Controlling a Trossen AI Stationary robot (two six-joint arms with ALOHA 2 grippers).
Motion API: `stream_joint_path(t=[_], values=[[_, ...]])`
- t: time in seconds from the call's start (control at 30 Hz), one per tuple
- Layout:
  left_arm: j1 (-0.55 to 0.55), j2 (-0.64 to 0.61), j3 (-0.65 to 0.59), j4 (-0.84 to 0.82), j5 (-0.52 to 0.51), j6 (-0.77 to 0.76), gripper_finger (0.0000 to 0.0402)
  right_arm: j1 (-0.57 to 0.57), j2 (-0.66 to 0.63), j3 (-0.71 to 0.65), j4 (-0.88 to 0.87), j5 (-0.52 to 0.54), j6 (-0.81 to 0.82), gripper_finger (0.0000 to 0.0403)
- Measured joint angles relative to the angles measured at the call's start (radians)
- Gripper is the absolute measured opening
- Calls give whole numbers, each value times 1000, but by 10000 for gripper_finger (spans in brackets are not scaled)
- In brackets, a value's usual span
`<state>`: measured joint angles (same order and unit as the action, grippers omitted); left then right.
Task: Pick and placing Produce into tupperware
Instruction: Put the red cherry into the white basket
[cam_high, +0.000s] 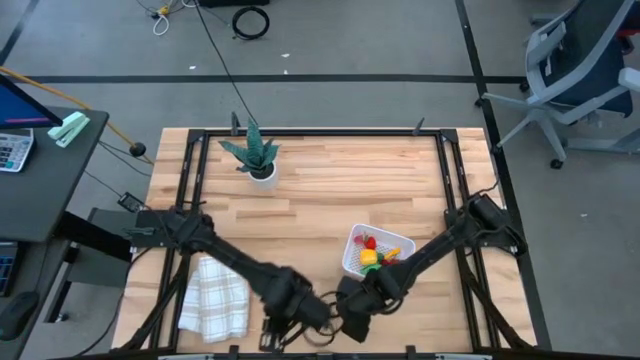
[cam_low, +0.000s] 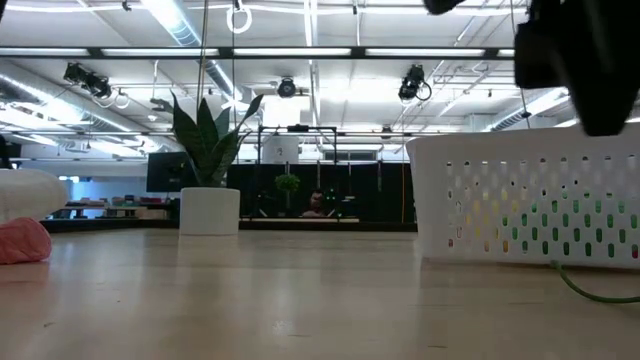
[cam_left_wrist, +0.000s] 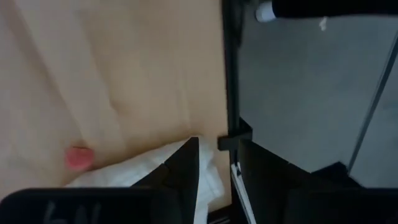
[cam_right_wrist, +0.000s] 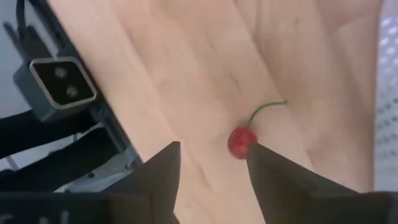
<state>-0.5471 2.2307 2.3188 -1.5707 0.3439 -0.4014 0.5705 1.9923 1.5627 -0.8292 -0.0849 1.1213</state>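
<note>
Where my two arms meet at the near edge of the desk (cam_high: 330, 190), items run as follows. Folded cloth (cam_high: 215, 298): near left corner. Potted plant (cam_high: 256, 158): far side. Container (cam_high: 377, 250): right of centre, holding green, yellow and red produce (cam_high: 372, 257). My right hand (cam_right_wrist: 211, 163): spread, low over the wood, a red cherry (cam_right_wrist: 241, 140) with green stem below its fingers. My left hand (cam_left_wrist: 219, 168): spread, beside the cloth.
</note>
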Motion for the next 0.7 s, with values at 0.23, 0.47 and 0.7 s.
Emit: stream_joint_path(t=[0.23,0.47,0.7], values=[[-83,0,0,0,0,52,112,-20,5,0,-19,-3,1,199],[-131,0,0,0,-39,18,112,-35,42,-26,-36,13,45,199],[-171,0,0,0,-63,-47,105,-77,64,-27,-30,14,43,199]])
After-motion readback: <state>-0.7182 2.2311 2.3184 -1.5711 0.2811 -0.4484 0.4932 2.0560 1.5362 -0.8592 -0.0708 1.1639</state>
